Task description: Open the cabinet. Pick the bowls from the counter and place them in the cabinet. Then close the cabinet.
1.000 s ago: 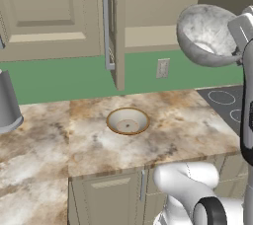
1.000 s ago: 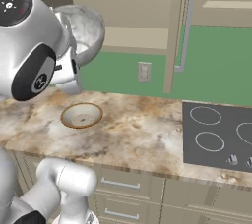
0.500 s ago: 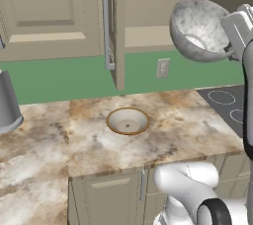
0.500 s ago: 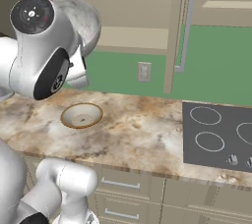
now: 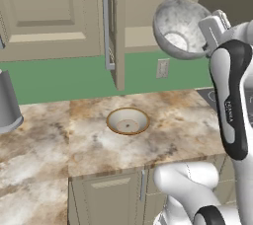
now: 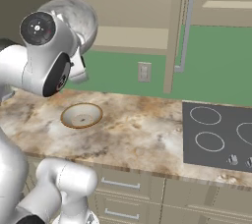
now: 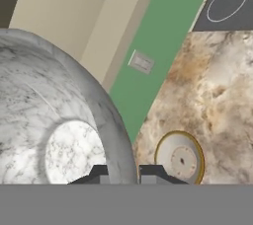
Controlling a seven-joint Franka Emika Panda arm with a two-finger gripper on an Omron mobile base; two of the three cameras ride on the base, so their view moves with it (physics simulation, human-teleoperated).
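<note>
Mottled grey-white stone is what the raised bowl (image 5: pixel 179 27) looks like, and it has climbed only slightly over the last second: it already hung level with the open cabinet, and now it sits a little higher, tilted so its hollow faces the room. In the hand view the gripper (image 7: pixel 123 172) has its fingers pinched narrow on the bowl's rim, one tip inside and one outside. That lift reads to me as the carry toward the shelf, so the first bowl is close to going in but is not yet inside.

From the left: a tall grey cylinder (image 5: pixel 7 101) stands at the worktop's left edge; the cream bowl (image 5: pixel 128 121) with its orange-brown rim rests upright near the middle of the worktop (image 5: pixel 163 120), apart from everything, waiting its turn. The cabinet door (image 5: pixel 117 26) stands open edge-on above it, bar handle (image 5: pixel 106 27) showing. The stovetop (image 6: pixel 219 137) lies at the right end.

As for writing, the dark band on the arm (image 5: pixel 230 105) carries small lettering I cannot quite read; the rest is bare of labels.
</note>
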